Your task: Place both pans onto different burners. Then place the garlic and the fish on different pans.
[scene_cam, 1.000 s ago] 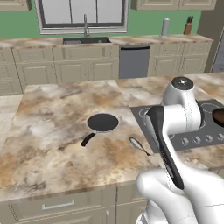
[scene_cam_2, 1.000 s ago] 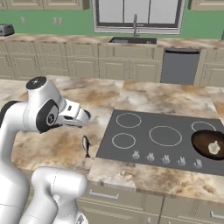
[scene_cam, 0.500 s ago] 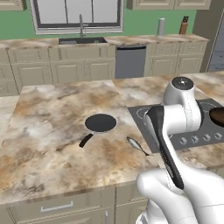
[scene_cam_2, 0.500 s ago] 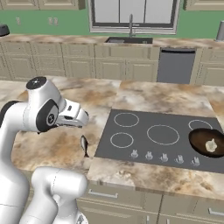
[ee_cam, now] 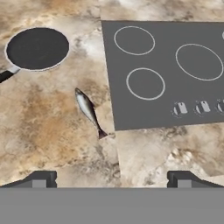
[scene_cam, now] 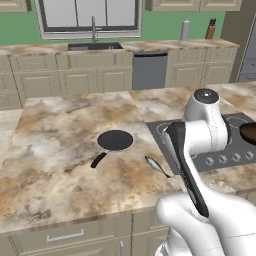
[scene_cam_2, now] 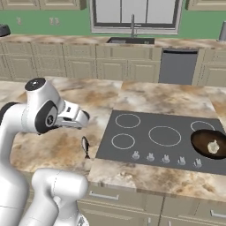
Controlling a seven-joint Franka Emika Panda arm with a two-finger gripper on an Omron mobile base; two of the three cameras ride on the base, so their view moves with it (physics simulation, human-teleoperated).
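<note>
A marbled kitchen worktop (scene_cam: 60, 145) is being shown, with a dark cooktop (scene_cam_2: 145, 148) set into it. The flat black pan (scene_cam: 115, 141) and the fish (ee_cam: 89, 110) are lying left of the cooktop, apart. The brown pan (scene_cam_2: 209, 144), holding garlic (scene_cam_2: 213, 146), is resting on the right burner. The hand (ee_cam: 111, 178) is being held open above, gripping nothing.

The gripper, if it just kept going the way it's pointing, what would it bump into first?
Probably the marble counter, on the bare patch just in front of the cooktop. The open gripper looks down there, with the fish a little to one side. Depth is hard to judge, so it's a guess.
</note>
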